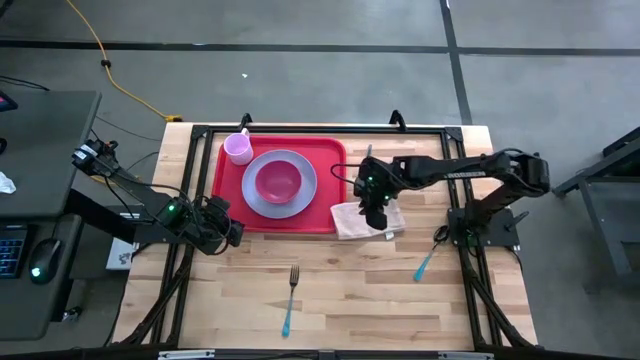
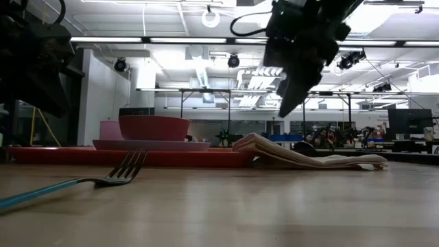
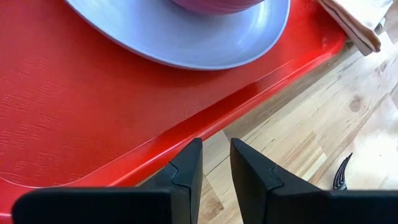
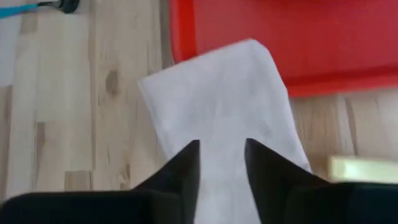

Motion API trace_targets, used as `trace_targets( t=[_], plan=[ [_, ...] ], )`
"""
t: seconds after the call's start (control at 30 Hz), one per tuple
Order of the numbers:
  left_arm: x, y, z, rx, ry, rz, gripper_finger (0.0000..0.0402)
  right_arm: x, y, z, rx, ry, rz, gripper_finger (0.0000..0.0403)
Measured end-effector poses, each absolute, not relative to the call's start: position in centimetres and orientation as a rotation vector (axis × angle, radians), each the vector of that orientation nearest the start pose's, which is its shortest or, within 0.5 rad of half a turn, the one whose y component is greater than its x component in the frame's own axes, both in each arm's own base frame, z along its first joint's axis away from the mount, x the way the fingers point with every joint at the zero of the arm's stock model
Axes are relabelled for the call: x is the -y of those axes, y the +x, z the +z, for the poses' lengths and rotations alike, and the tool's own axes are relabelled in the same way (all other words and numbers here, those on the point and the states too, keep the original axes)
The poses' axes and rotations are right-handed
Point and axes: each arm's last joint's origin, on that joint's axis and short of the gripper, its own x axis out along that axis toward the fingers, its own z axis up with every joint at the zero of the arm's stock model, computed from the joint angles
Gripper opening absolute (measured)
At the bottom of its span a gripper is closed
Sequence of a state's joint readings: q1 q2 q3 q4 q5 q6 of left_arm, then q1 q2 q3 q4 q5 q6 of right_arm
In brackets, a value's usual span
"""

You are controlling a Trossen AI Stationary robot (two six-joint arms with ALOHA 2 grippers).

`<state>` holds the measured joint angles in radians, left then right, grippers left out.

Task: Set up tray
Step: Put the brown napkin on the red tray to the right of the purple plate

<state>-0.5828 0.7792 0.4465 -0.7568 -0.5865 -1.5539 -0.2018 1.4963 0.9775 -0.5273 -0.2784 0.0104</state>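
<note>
Right gripper (image 1: pixel 377 214) is hovering just over the folded napkin (image 1: pixel 366 220), jaws parted, gripping nothing. Napkin is lying directly under the jaws, one end lapping the tray (image 1: pixel 330 190) rim, the other running out toward 4 o'clock on the desk (image 1: pixel 350 290). From the jaws, the tray is sitting at 9–10 o'clock, long axis 9-to-3, carrying plate (image 1: pixel 300 196), bowl (image 1: pixel 277 181) and cup (image 1: pixel 238 148). Left gripper (image 1: pixel 222 236) is waiting at the tray's 7 o'clock corner, jaws slightly apart, empty. Fork (image 1: pixel 291 298) is lying toward 6 o'clock, tines at 12. Right arm looks nearer for the napkin.
</note>
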Motion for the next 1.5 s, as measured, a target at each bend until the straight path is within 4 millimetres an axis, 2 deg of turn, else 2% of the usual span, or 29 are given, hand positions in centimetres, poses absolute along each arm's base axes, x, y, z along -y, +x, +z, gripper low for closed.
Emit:
trace_targets(
  t=[0.2,0.4,0.73,0.87,1.17,1.5],
  plan=[
    [5.6,11.4,18.4,-0.671,-0.874,0.65,0.0111,6.2,29.7,19.3,-1.041,0.172,0.133,0.0174],
    [5.7,11.4,18.4,-0.68,-0.883,0.646,0.0111,7.4,30.1,17.4,-1.081,0.125,0.148,0.0206],
    [5.7,11.3,18.4,-0.677,-0.902,0.656,0.0111,9.7,30.2,15.6,-1.096,0.145,0.136,0.0212],
    [5.7,11.3,18.4,-0.677,-0.906,0.656,0.0111,10.1,30.3,15.2,-1.09,0.165,0.161,0.0212],
    [5.7,11.3,18.4,-0.671,-0.927,0.664,0.0111,11.3,30.6,15.9,-1.04,0.153,0.191,0.0212],
    [5.7,11.4,18.4,-0.669,-0.933,0.666,0.0111,11.9,30.6,14.0,-1.056,0.237,0.267,0.0213]
  ],
)
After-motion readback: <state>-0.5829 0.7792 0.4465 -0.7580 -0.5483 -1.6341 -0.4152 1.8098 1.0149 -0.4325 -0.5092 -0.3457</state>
